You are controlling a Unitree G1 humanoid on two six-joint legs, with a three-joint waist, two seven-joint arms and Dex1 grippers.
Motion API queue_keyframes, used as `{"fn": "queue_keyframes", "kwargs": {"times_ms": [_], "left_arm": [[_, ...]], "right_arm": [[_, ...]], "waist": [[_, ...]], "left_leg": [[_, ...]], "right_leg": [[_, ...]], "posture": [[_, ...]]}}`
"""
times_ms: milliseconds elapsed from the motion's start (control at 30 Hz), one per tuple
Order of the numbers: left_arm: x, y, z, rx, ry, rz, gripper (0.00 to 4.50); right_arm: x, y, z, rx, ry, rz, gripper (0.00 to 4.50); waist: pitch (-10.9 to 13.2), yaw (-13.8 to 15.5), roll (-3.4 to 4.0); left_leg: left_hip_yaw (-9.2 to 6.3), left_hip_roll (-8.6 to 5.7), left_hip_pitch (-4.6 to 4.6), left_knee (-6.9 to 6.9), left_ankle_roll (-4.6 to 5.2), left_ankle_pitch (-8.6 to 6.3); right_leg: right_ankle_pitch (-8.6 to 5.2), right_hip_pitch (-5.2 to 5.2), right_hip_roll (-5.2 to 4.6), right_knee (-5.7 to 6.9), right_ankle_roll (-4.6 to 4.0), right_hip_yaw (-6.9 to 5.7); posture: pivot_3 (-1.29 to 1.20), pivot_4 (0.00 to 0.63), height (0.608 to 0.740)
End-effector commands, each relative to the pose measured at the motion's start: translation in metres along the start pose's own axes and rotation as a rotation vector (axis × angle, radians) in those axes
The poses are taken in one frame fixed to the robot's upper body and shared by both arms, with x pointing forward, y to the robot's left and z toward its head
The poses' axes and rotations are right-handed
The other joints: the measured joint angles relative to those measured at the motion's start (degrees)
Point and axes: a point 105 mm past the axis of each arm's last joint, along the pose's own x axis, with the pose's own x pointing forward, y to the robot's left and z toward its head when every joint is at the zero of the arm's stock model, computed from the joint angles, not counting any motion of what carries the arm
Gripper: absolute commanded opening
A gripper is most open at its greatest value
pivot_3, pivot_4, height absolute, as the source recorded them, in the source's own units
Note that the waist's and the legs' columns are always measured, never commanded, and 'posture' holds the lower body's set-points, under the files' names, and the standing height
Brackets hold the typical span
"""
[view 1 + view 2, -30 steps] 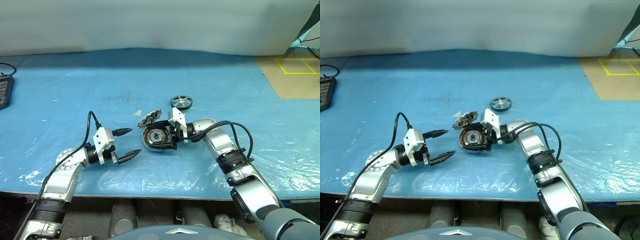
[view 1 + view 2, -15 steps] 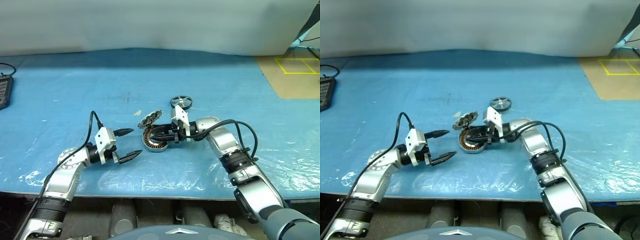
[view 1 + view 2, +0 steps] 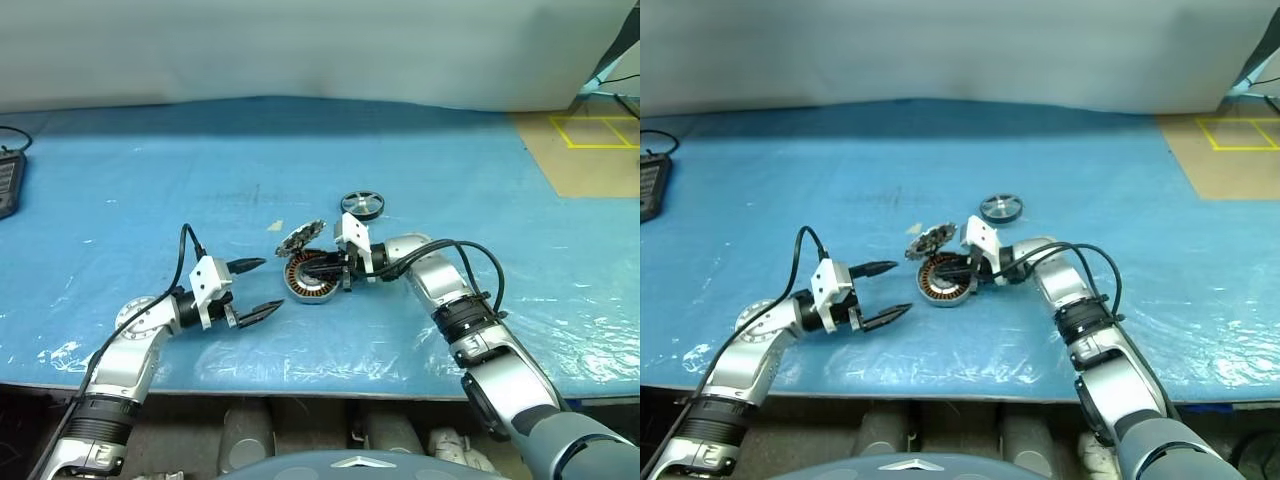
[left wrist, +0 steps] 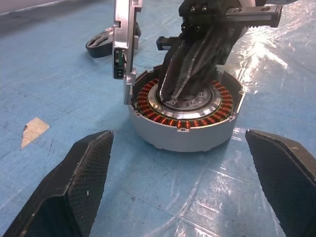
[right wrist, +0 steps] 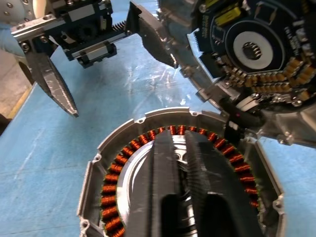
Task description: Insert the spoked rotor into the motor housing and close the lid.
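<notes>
1. A blue plastic-covered table [image 3: 150, 170] runs across the frame, with a pale wall behind it.
2. The housing [image 3: 312, 279] lies at centre, its lid [image 3: 300, 238] propped open just above-left.
3. The rotor [image 3: 362, 205] sits apart, upper right of the housing, not yet inserted; insertion and closing remain.
4. The right gripper [image 3: 312, 268] reaches in from the right, fingers closed over the housing's centre, holding nothing I can make out.
5. The left gripper [image 3: 256, 290] hovers lower left of the housing, fingers wide open and empty.

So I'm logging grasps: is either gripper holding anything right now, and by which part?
Nothing is held. The right gripper has its fingers shut, resting over the motor housing's silver centre. The left gripper is open, apart from the housing.
</notes>
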Motion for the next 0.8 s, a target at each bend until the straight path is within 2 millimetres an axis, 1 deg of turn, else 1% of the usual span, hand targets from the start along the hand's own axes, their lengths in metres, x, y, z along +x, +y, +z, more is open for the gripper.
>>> {"fn": "queue_keyframes", "kwargs": {"times_ms": [33, 167, 333, 467, 633, 733, 800], "left_arm": [[-0.001, 0.0, 0.006, 0.03, -0.019, 0.004, 4.5], [0.0, 0.0, 0.005, 0.035, -0.02, 0.012, 4.5], [0.0, 0.0, 0.005, 0.036, -0.022, 0.016, 4.5], [0.0, 0.0, 0.005, 0.036, -0.022, 0.015, 4.5], [0.001, 0.001, 0.005, 0.035, -0.021, 0.013, 4.5], [0.001, 0.001, 0.005, 0.035, -0.021, 0.014, 4.5], [0.001, 0.001, 0.005, 0.035, -0.02, 0.016, 4.5]], "right_arm": [[0.001, -0.003, 0.004, -0.03, 0.009, -0.004, 0.02], [0.002, 0.0, 0.001, -0.029, 0.019, 0.004, 0.02], [0.004, 0.012, -0.007, -0.059, 0.064, 0.048, 0.02], [0.003, 0.01, -0.009, -0.089, 0.085, 0.028, 0.02], [0.001, 0.007, 0.008, -0.062, -0.004, 0.017, 0.02], [-0.003, 0.006, 0.02, -0.041, -0.058, 0.021, 0.02], [-0.006, 0.005, 0.025, -0.036, -0.072, 0.025, 0.02]], "waist": [[0.0, 0.01, 0.0], [0.0, 0.01, 0.0], [-0.01, 0.02, -0.02], [-0.02, -0.06, -0.03], [-0.02, -0.06, -0.03], [-0.02, -0.05, -0.03], [-0.02, -0.02, -0.03]], "left_leg": [[0.0, 0.0, 0.0, 0.0, 0.0, 0.0], [0.0, 0.0, 0.0, 0.0, 0.01, 0.0], [0.0, 0.0, 0.02, 0.0, -0.01, -0.01], [0.0, 0.0, 0.08, 0.0, -0.08, -0.05], [0.0, 0.0, 0.16, 0.0, -0.15, -0.09], [0.0, 0.0, 0.15, 0.0, -0.15, -0.09], [0.0, 0.0, 0.13, 0.0, -0.14, -0.09]], "right_leg": [[0.0, 0.0, 0.0, 0.0, 0.0, 0.0], [0.0, 0.01, 0.0, -0.01, 0.0, 0.01], [0.0, 0.03, 0.0, -0.01, 0.0, 0.0], [0.0, 0.06, 0.0, 0.0, 0.0, 0.01], [0.0, 0.14, 0.0, 0.0, 0.0, 0.03], [0.0, 0.14, 0.0, -0.01, 0.0, 0.03], [0.0, 0.13, 0.0, -0.03, 0.0, 0.02]], "posture": [[0.0, 0.15, 0.74], [0.0, 0.15, 0.74], [0.0, 0.15, 0.74], [0.0, 0.15, 0.74], [0.0, 0.15, 0.74], [0.0, 0.15, 0.74], [0.0, 0.15, 0.74]]}}
